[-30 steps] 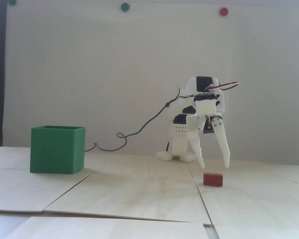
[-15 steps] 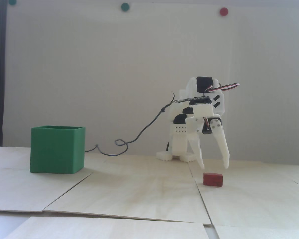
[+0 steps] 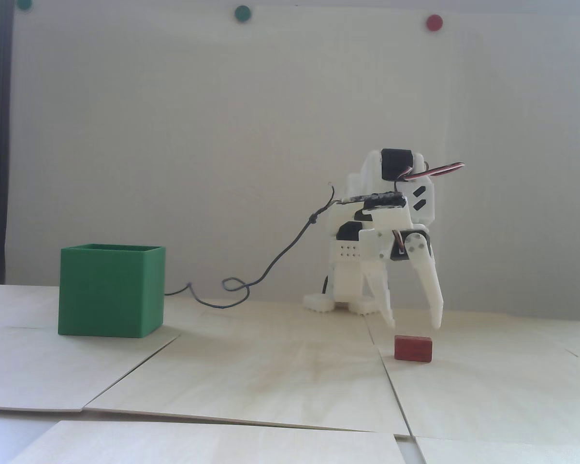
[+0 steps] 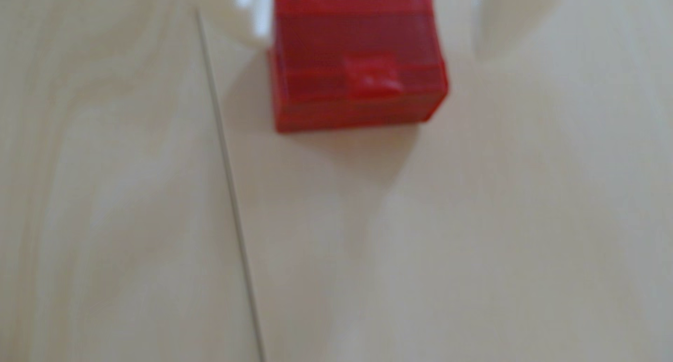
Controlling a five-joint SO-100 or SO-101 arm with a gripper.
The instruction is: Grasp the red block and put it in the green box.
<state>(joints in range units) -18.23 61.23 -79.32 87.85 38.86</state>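
Note:
In the fixed view the small dark red block [image 3: 413,349] lies on the pale wooden table, right of centre. My white gripper [image 3: 414,326] hangs just above it, open, one fingertip over each end of the block and neither touching it. The wrist view, which is blurred, shows the red block [image 4: 357,59] near the top edge. My gripper [image 4: 378,16] straddles it there, a white finger on each side with a gap to the block. The green box [image 3: 111,290] stands upright far to the left in the fixed view, its top open.
The arm's base [image 3: 340,302] stands behind the block. A dark cable [image 3: 251,282] trails from the wrist down to the table behind the box. Seams [image 3: 391,382] run between the plywood sheets. Round magnets [image 3: 434,22] sit on the white wall.
The gripper has sunk slightly towards the red block and stays open. The wrist has tipped a little and the cable has sagged left. Block and box have not moved.

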